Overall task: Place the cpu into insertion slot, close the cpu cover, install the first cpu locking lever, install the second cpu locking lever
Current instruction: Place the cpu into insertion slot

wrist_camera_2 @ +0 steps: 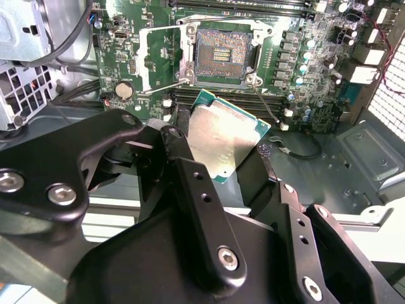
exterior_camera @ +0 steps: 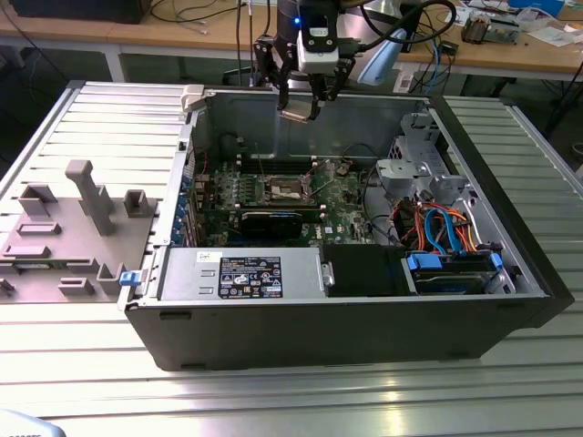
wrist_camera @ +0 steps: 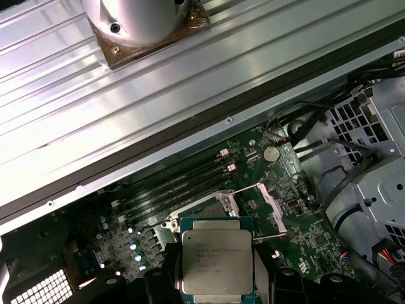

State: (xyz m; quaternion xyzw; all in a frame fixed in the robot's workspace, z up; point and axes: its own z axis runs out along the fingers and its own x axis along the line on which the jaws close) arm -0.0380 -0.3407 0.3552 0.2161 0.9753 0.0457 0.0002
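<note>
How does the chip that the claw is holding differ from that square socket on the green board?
The cpu has a plain pale silvery top; the slot has a dark centre inside a metal rim. The cpu is held in the gripper, up above the motherboard; the slot sits fixed in the motherboard, empty. Both are square.

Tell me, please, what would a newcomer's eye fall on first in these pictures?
The cpu, silvery top up, is clamped between the gripper's black fingers, held over the open computer case. Beneath, on the green motherboard, lies the insertion slot, bare, its dark centre exposed.
</note>
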